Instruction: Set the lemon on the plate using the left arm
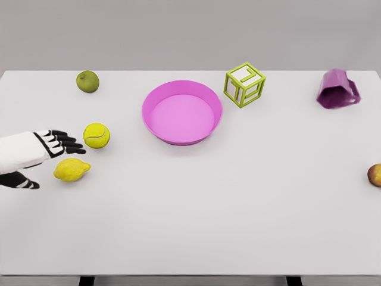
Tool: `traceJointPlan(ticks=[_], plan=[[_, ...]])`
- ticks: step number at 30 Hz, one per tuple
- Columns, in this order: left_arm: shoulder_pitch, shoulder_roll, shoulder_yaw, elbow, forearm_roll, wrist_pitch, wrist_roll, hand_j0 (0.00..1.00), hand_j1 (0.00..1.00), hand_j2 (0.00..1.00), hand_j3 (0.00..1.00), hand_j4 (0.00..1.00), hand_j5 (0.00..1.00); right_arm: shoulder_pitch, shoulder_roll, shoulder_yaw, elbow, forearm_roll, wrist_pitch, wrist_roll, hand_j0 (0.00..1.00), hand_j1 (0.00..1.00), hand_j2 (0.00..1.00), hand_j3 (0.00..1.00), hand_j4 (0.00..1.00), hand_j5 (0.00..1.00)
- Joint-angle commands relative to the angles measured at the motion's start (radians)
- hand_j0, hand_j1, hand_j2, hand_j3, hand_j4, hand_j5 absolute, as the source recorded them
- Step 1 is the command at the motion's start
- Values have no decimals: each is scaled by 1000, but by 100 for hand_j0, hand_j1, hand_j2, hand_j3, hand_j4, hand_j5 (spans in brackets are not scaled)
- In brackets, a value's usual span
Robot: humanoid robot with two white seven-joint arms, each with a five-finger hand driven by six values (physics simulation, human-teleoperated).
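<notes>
The lemon (71,170) lies on the white counter (196,220) at the far left, on its side and not yet lifted. The left hand (44,156) comes in from the left edge just beside it — dark fingers (66,143) spread above the fruit, a thumb low at the edge below it, nothing gripped; whether any fingertip touches the lemon I cannot tell. Just above the lemon, near the fingertips, sits a yellow tennis ball (96,135), close enough to get in the way. Farther back at the left is a green lime-like fruit (87,81).

The pink plate (181,111) — more a shallow dish — stands well apart to the right, with nothing in it. So, by my reckoning, the task is only at the reach: the grasp, the carry and the setting down all remain.

Beyond the plate stands a yellow-green open cube (244,84) with a raised figure on top that I cannot read. A purple tipped container (337,89) and a brownish fruit (375,175) at the right edge carry no writing.
</notes>
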Motion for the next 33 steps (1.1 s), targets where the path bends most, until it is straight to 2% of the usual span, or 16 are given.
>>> traceJointPlan(ticks=[1, 6, 8, 18, 23, 27, 33], plan=[[0, 4, -18, 0, 6, 3, 0, 100, 100, 100, 100, 100, 100, 0, 0, 0, 1, 0, 0, 0, 100, 100, 100, 100, 100, 100], [-2, 4, -19, 0, -9, 3, 0, 100, 100, 100, 100, 100, 100, 0, 0, 0, 1, 0, 0, 0, 100, 100, 100, 100, 100, 100], [-3, -2, -19, 1, -59, 3, 0, 100, 100, 100, 100, 100, 100, 0, 0, 0, 1, 0, 0, 0, 100, 100, 100, 100, 100, 100], [-17, -16, -18, 1, -169, 3, 0, 98, 98, 98, 98, 98, 98, 0, 0, 0, 1, 0, 0, 0, 100, 100, 100, 100, 100, 100], [-18, -44, -19, 1, -177, 3, 0, 98, 98, 98, 98, 98, 98, 0, 0, 0, -1, 0, 0, 0, 100, 100, 100, 100, 100, 100], [-31, -90, -19, 1, -238, 3, 0, 98, 98, 98, 98, 98, 98, 0, 0, 0, 1, -1, 0, 0, 100, 100, 100, 100, 100, 100], [-31, -95, -44, 4, -246, 3, 0, 98, 98, 98, 98, 98, 98, 0, 0, 0, 1, 0, 0, 0, 100, 100, 100, 100, 100, 100]])
